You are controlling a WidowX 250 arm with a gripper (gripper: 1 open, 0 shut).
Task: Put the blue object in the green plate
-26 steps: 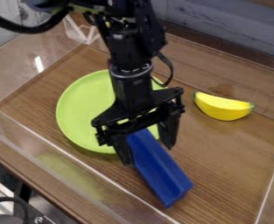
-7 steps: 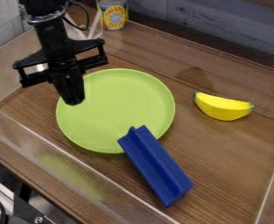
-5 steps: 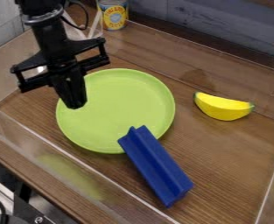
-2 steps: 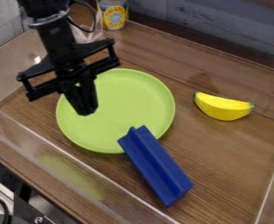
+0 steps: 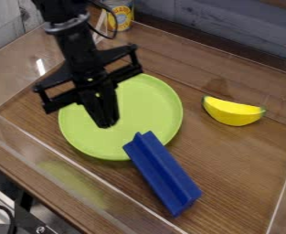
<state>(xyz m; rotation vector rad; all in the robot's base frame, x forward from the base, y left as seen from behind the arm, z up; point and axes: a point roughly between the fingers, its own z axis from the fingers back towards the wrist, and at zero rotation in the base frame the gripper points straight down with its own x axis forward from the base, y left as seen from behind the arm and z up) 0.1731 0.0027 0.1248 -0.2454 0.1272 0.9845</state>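
The blue object [image 5: 161, 172] is a long deep-blue ridged block lying on the wooden table, its far end resting against the near-right rim of the green plate [image 5: 152, 96]. My gripper [image 5: 105, 118] hangs point-down over the plate's left half, above and to the left of the block. Its dark fingers are pressed together with nothing between them.
A yellow banana-shaped object [image 5: 232, 111] lies right of the plate. A yellow-labelled jar [image 5: 117, 16] stands at the back. Clear plastic walls [image 5: 36, 151] fence the wooden table on the near and left sides.
The gripper has moved rightward and toward the camera, from beside the plate's left edge to over its left half. It stays shut. Block, plate and banana have not moved.
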